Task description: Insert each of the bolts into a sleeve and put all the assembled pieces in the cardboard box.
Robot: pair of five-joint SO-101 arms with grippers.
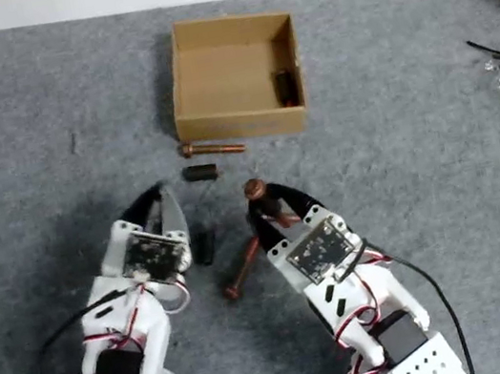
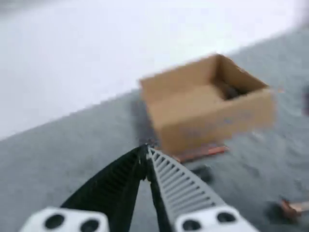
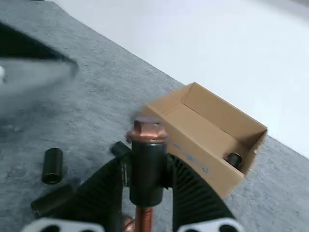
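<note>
Right gripper (image 1: 263, 206) clamped on a sleeved bolt (image 1: 256, 192); left gripper (image 1: 161, 193) closed on nothing.

High view: the held piece stands upright short of the cardboard box (image 1: 239, 123), probably bound for a spot beside the finished piece (image 1: 286, 87); a loose bolt (image 1: 211, 147) and a loose sleeve (image 1: 199, 172) wait on the carpet.
Left wrist view: the jaws meet at their tips, likely idle.
Right wrist view makes plain what the high view leaves unclear: the copper shank runs through the black sleeve (image 3: 147, 169).
</note>
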